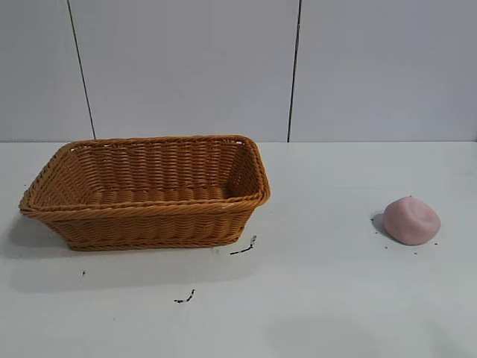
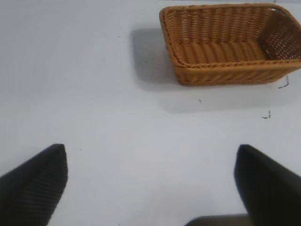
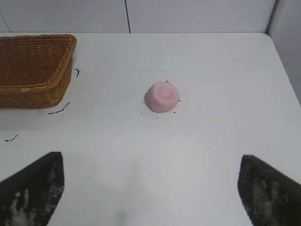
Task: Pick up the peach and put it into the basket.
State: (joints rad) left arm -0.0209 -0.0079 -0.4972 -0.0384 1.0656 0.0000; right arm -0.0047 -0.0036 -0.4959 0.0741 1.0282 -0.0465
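Note:
The pale pink peach (image 1: 411, 220) lies on the white table at the right in the exterior view, well apart from the orange-brown wicker basket (image 1: 149, 190) at the left. The basket holds nothing. Neither arm shows in the exterior view. My right gripper (image 3: 150, 162) is open, fingers wide apart, with the peach (image 3: 162, 97) lying on the table some way beyond them and the basket (image 3: 33, 68) off to one side. My left gripper (image 2: 150, 155) is open over bare table, with the basket (image 2: 225, 44) farther off.
Small dark marks (image 1: 244, 247) lie on the table beside the basket, and specks surround the peach. A panelled wall (image 1: 238, 67) stands behind the table. The table's edge (image 3: 282, 66) runs beyond the peach in the right wrist view.

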